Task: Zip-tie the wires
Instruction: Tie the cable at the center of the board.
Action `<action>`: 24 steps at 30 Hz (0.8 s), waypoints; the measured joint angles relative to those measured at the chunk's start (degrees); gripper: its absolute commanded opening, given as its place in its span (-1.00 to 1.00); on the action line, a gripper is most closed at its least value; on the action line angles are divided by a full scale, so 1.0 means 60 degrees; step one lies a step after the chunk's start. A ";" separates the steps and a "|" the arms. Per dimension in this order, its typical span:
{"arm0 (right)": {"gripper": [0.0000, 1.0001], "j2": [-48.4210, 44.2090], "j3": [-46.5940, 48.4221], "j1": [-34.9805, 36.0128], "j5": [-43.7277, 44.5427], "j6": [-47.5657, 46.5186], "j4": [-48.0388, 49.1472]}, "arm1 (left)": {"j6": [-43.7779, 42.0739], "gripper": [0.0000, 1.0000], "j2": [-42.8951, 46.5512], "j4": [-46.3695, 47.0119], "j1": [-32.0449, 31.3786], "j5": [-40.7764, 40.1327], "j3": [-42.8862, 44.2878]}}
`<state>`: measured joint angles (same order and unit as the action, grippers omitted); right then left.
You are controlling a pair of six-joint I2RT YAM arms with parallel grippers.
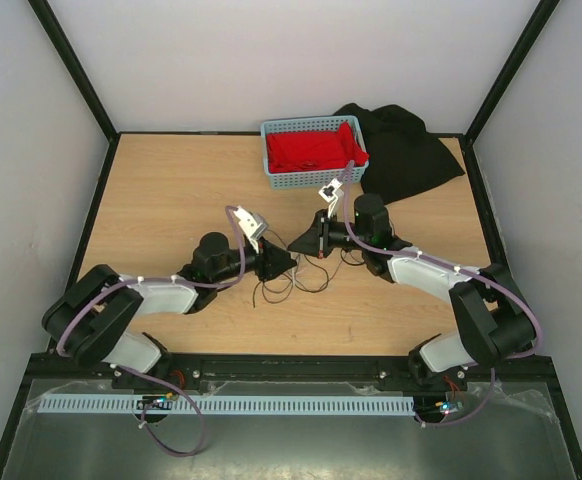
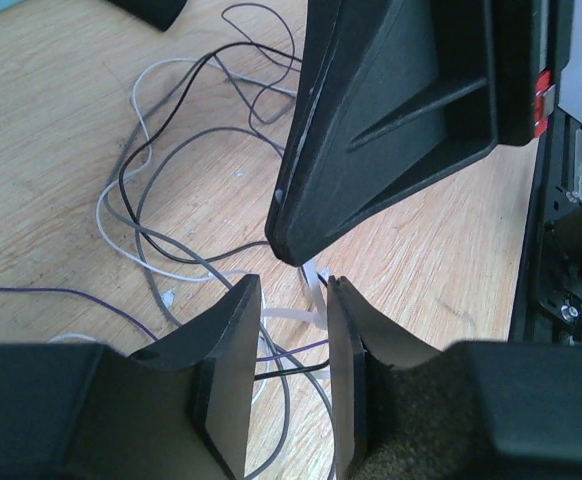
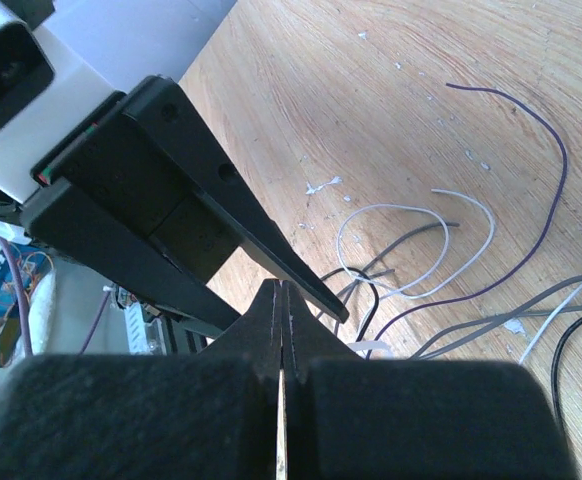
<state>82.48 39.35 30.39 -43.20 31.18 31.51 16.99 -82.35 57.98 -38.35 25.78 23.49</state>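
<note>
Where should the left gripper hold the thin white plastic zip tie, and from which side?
Likely the flat stretch of the thin white plastic zip tie below the shut right gripper, approached from the left, where the left gripper stands: that stretch lies across the gap between its fingers.

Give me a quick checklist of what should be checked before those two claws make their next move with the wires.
1. Right gripper shut: ok.
2. Zip tie pinched at the right gripper's tip: seems so, ok.
3. Left gripper lined up on the zip tie: ok, jaws apart with the strip in the gap; whether the pads touch it, cannot tell.
4. Wires gathered inside the tie: cannot tell; many loops sprawl loose on the table.
5. Basket and black cloth away from both arms: ok.
</note>
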 measured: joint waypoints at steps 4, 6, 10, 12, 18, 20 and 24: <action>-1.00 0.0000 0.0000 0.0004 0.0073 0.0004 -0.0007 | 0.0029 -0.36 -0.0226 0.0120 0.0000 0.0055 0.0000; -1.00 -0.0004 0.0000 0.0004 0.0113 0.0004 -0.0007 | 0.0029 -0.38 -0.0244 0.0186 0.0000 0.0080 0.0000; -1.00 -0.0015 0.0055 0.0004 0.0200 -0.0004 -0.0076 | 0.0033 -0.47 -0.0357 0.0375 0.0000 0.0142 0.0000; -1.00 -0.0015 0.0102 0.0004 0.0240 -0.0015 -0.0149 | 0.0033 -0.51 -0.0437 0.0492 0.0000 0.0138 0.0000; -1.00 -0.0015 0.0423 0.0011 0.0386 -0.0066 -0.0521 | 0.0029 -0.58 -0.0495 0.0809 0.0004 0.0124 -0.0025; -1.00 -0.0015 0.0565 0.0011 0.0419 -0.0098 -0.0699 | 0.0029 -0.64 -0.0503 0.0929 0.0007 0.0117 -0.0073; -1.00 -0.0015 0.0976 0.0022 0.0543 -0.0270 -0.1056 | 0.0036 -0.76 -0.0670 0.1195 0.0022 0.0124 -0.0171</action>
<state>82.39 45.21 30.52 -39.94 29.56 25.17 17.21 -86.37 65.14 -38.22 26.52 22.46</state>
